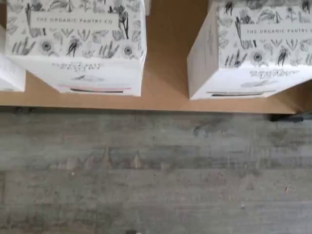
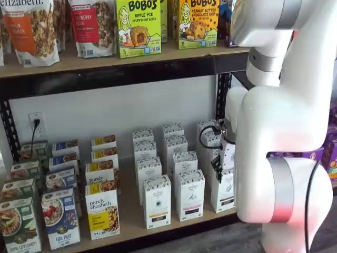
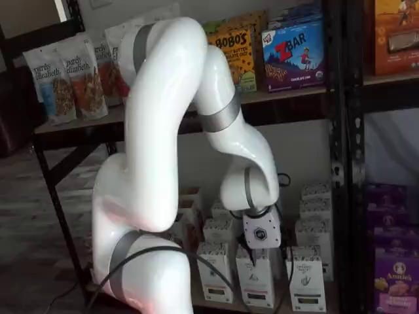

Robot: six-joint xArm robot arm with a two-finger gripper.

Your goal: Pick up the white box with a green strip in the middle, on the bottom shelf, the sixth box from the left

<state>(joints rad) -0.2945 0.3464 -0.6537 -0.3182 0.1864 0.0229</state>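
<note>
1. Two black fingers of the pincer (image 2: pixel 217 169) hang under its white body in front of the lower boxes. They are seen side-on, so whether they stand apart or together cannot be told. No box is in them.
2. Target: the tall narrow white box (image 2: pixel 224 191) with a patterned top band and a short dark front strip. It stands upright in the front row on the light tan wooden counter (image 2: pixel 130 212) with its black front rail, just below and behind the pincer.
3. Step in hand, as judged: lining up for the approach. To do it well, centre the pincer on this carton's width, keep the fingers clear of the neighbouring white carton (image 2: pixel 190 194), then advance squarely and close on the side faces.
4. The wrist view shows the strips. One carton (image 1: pixel 75 44) has a pink strip and the other (image 1: pixel 253 53) a dark one, with bare counter (image 1: pixel 165 58) between them.
5. Only the shelf views show the arm and the full row.
</note>
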